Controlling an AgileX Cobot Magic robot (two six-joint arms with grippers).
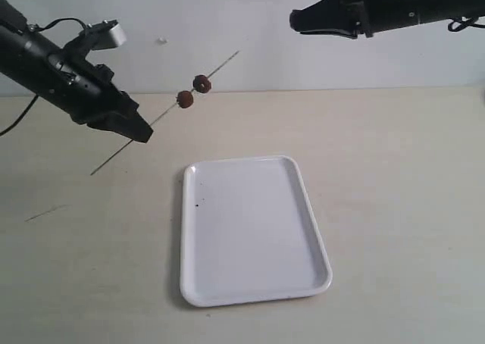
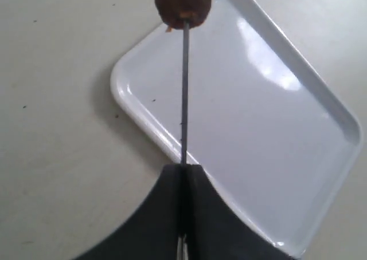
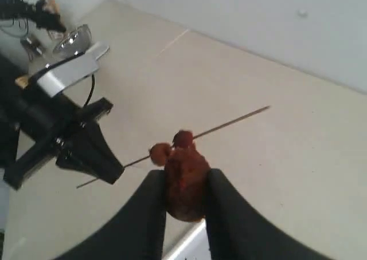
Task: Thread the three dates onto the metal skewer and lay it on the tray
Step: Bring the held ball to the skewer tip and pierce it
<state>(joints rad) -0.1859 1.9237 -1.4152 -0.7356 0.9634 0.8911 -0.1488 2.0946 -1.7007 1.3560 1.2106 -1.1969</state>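
The left gripper [image 1: 141,132] is clamped tight on the skewer [image 1: 162,117], a short tail poking out below; the skewer hangs in the air above the table [image 1: 402,177], up and left of the tray [image 1: 250,238] in the exterior view; its long axis slants from low left to upper right, free tip uppermost; two dates [image 1: 185,98] sit threaded mid-rod, close together; the right gripper [image 1: 297,20], high on the right, pinches the third date [image 3: 186,182] between part-open jaws.
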